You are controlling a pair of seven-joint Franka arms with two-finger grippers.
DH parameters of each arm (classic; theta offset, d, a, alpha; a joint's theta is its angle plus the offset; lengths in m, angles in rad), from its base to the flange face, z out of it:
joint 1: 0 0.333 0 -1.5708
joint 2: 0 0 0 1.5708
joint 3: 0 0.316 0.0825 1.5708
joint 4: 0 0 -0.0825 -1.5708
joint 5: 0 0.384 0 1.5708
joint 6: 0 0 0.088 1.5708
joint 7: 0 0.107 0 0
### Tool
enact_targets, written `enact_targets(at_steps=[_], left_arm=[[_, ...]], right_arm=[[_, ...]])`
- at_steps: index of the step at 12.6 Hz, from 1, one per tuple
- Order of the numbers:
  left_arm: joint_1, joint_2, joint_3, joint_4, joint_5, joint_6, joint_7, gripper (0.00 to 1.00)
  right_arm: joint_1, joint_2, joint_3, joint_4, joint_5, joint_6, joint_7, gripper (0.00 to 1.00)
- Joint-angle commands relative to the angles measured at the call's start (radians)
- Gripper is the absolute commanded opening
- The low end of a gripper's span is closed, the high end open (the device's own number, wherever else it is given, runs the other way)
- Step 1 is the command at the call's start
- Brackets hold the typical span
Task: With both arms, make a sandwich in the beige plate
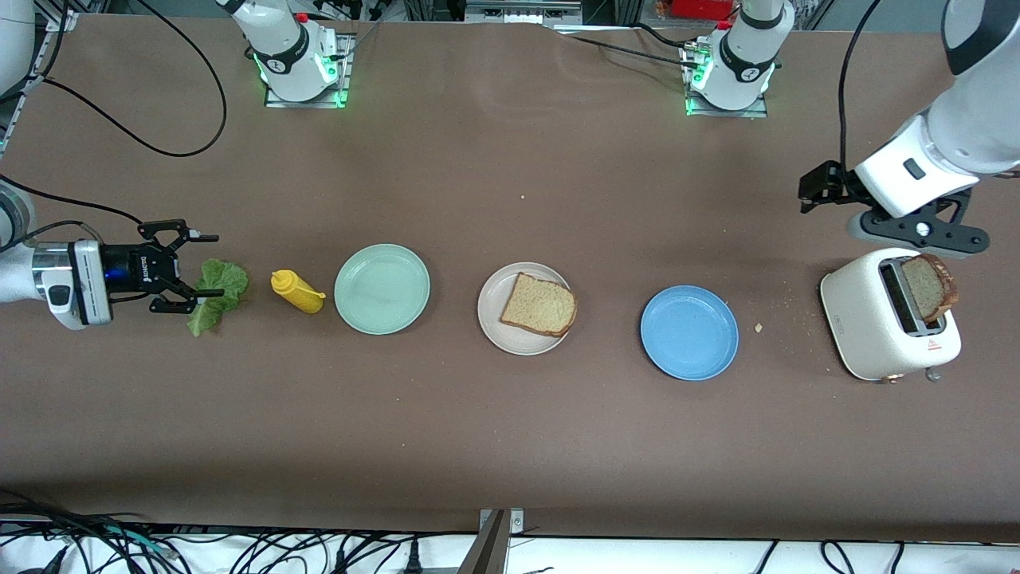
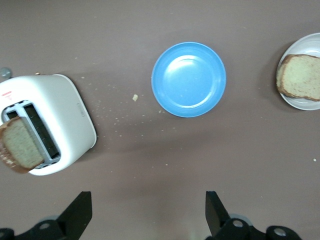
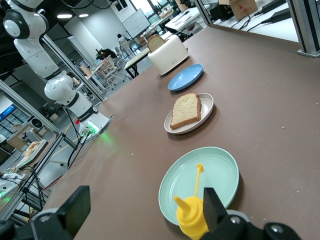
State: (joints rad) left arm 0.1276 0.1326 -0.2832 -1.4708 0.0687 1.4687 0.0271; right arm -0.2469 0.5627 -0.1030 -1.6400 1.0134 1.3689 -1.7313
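One brown bread slice [image 1: 539,304] lies on the beige plate [image 1: 494,319] at the table's middle. A second slice [image 1: 928,287] stands in the white toaster [image 1: 868,327] at the left arm's end. The green lettuce leaf [image 1: 217,295] lies on the table at the right arm's end. My right gripper [image 1: 211,265] is open, high over the leaf's edge; its wrist view [image 3: 145,205] does not show the leaf. My left gripper [image 1: 806,195] is open and empty in the air beside the toaster; its wrist view [image 2: 148,200] shows toaster [image 2: 70,115] and slice [image 2: 20,145].
A yellow mustard bottle [image 1: 296,292] lies between the leaf and a pale green plate [image 1: 382,288]. A blue plate [image 1: 689,332] sits between the beige plate and the toaster. Crumbs lie near the toaster. All stand in one row across the table.
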Motion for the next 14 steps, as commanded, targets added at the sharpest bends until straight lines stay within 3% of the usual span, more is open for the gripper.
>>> enact_targets(at_steps=[1, 3, 7, 14], left_arm=[[-0.097, -0.073, 0.111, -0.072, -0.004, 0.019, -0.012, 1.00], [-0.166, -0.148, 0.209, -0.187, -0.032, 0.137, -0.013, 1.00], [-0.200, -0.224, 0.251, -0.284, -0.070, 0.165, -0.010, 1.00], [-0.198, -0.225, 0.248, -0.281, -0.102, 0.147, -0.007, 1.00]], right_arm=[[-0.017, 0.025, 0.006, 0.009, 0.025, -0.025, -0.065, 1.00], [-0.019, 0.019, 0.005, 0.003, 0.014, -0.027, -0.074, 1.00], [-0.019, -0.023, 0.002, -0.076, 0.008, 0.013, -0.184, 1.00], [-0.023, 0.009, 0.003, -0.136, 0.013, 0.064, -0.332, 1.00]])
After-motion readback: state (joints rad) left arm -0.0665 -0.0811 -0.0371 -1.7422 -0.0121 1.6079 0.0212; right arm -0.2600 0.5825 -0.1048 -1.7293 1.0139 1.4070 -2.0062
